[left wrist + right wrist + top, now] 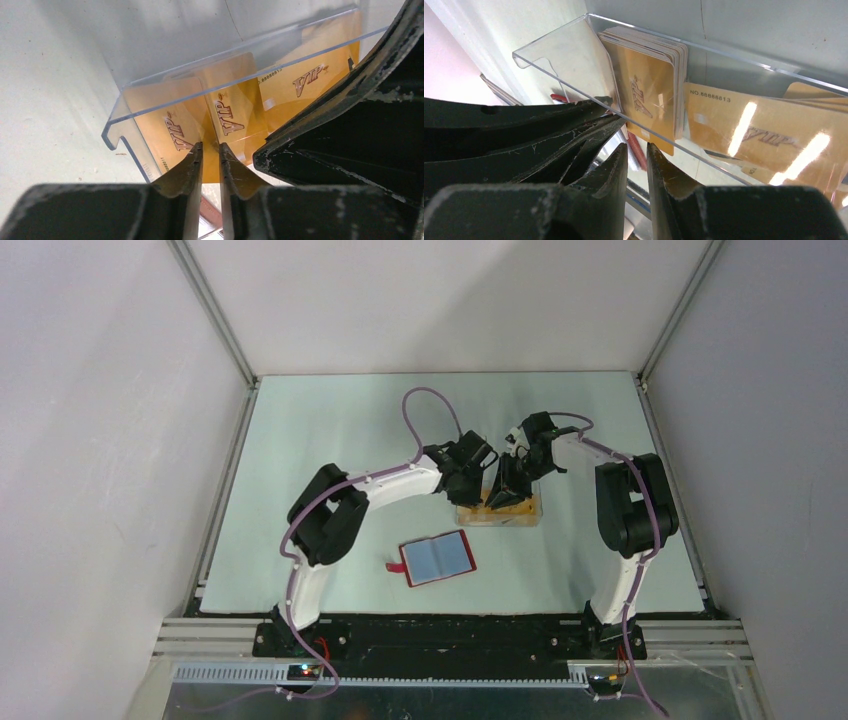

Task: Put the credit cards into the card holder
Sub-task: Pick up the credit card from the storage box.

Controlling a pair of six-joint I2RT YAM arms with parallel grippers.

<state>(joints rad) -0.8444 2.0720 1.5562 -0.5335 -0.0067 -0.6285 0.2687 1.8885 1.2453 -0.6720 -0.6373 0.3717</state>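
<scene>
Cards (235, 115): gold, "VIP" lettering | holder (437, 558): red, open, blue-grey inside

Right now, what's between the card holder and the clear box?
Nothing: the top view shows only bare table between the card holder and the clear box.

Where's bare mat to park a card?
Free: pale green table mat left of the left arm, and behind both tools. Crowded: left tool and right tool at the clear plastic box; open red wallet just nearer.
</scene>
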